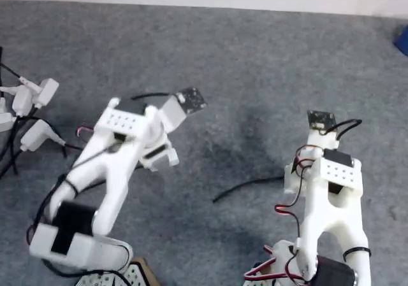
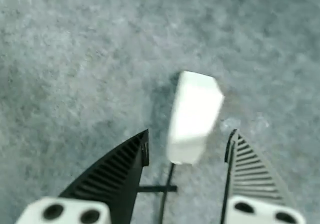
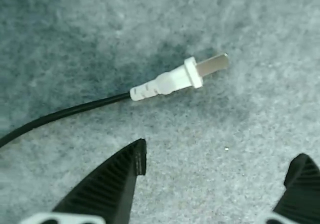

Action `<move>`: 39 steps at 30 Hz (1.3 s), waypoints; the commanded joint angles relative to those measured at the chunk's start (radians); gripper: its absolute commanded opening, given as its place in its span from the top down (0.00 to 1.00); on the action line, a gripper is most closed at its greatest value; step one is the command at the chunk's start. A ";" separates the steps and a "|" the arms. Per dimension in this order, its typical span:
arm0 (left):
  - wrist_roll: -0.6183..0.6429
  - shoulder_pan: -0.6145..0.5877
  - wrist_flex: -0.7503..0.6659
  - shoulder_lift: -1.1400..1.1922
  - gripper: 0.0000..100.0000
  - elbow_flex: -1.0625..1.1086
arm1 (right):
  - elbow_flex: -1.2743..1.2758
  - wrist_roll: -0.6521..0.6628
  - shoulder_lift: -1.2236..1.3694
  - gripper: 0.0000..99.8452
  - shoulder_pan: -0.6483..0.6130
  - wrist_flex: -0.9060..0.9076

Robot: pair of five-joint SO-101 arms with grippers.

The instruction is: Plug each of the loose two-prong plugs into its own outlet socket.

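Here, the white moulded plug (image 3: 170,81) is laid crosswise just ahead of the spread right end effector (image 3: 220,154) — flat metal prongs sideways — while a boxy white socket (image 2: 194,115) is framed lengthwise between the parted left end effector (image 2: 189,143) fingers, on the fuzzy grey table (image 3: 75,34).

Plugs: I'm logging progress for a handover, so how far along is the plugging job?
Done: nothing I can confirm. In hand: the left gripper stands open around a white corded block on the carpet, not gripping it. Left: the two-prong plug lies loose below the open right gripper.
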 commanded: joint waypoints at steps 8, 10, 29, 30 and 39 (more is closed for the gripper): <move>-0.057 -0.038 -0.008 0.186 0.74 -0.251 | -0.004 -0.008 -0.036 0.59 -0.007 0.012; -0.069 -0.039 0.018 0.191 0.74 -0.277 | -0.004 -0.008 -0.036 0.59 -0.008 0.012; -0.087 -0.084 0.011 0.197 0.74 -0.153 | -0.004 -0.008 -0.036 0.59 -0.008 0.012; -0.087 -0.084 -0.003 0.197 0.74 -0.145 | -0.004 -0.008 -0.036 0.59 -0.008 0.012; -0.187 -0.027 -0.038 0.197 0.90 -0.099 | -0.004 -0.008 -0.036 0.59 -0.008 0.012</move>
